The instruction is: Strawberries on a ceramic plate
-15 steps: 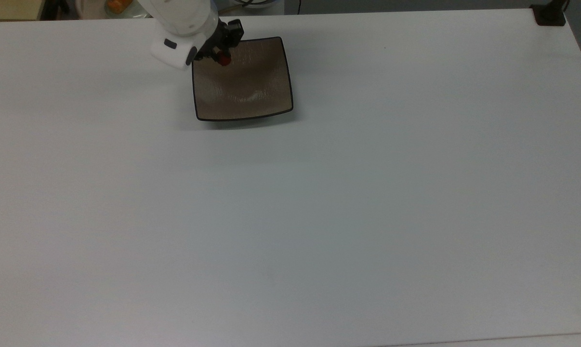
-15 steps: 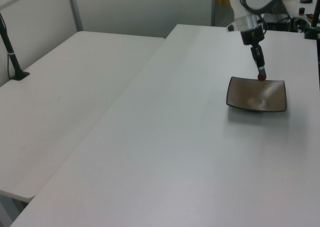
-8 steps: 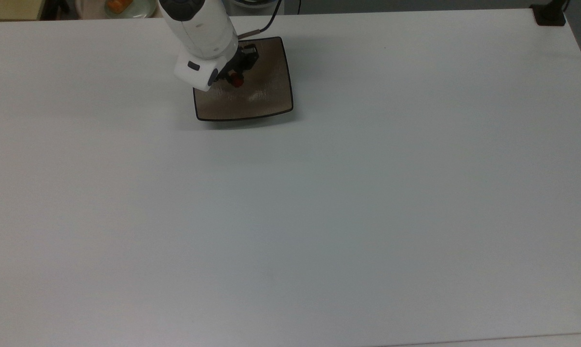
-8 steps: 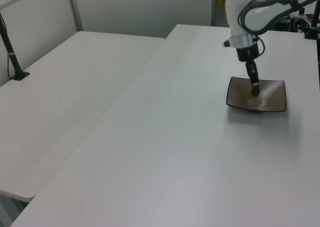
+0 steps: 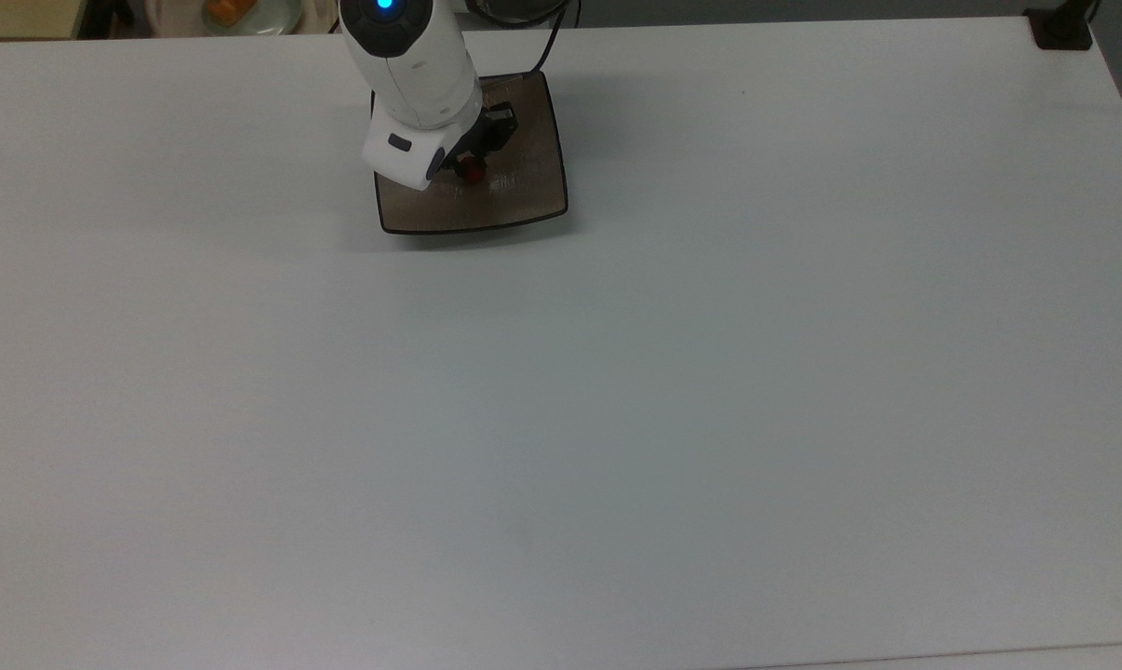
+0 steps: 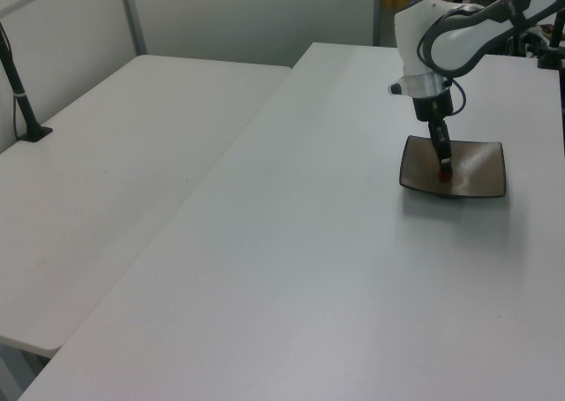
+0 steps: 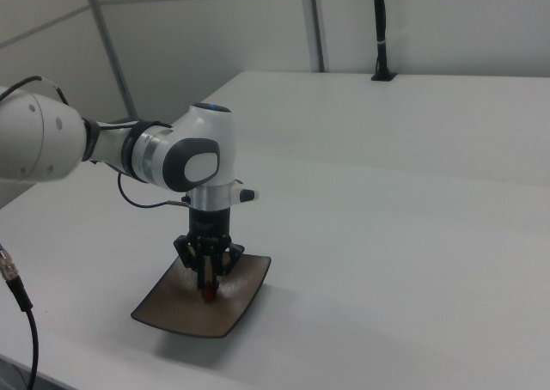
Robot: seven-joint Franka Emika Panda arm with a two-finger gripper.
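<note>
The white Franka arm reaches in from the top view's upper edge, its last links turned straight down, a blue light glowing on the joint cap. The wrist stands vertical, with a dark cable looping behind it. The black gripper point(image 5: 469, 169) point(image 6: 443, 172) point(image 7: 210, 292) points downward, its two fingers point(image 7: 206, 278) drawn close together, pinching a small red strawberry point(image 5: 471, 170) point(image 6: 443, 176) point(image 7: 210, 295) at their tips.

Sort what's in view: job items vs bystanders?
Job:
- strawberry, held in the gripper
- ceramic plate, directly beneath it

Bystanders:
- round pale plate with orange food, past the table's far edge
- black post base, at the table's corner
</note>
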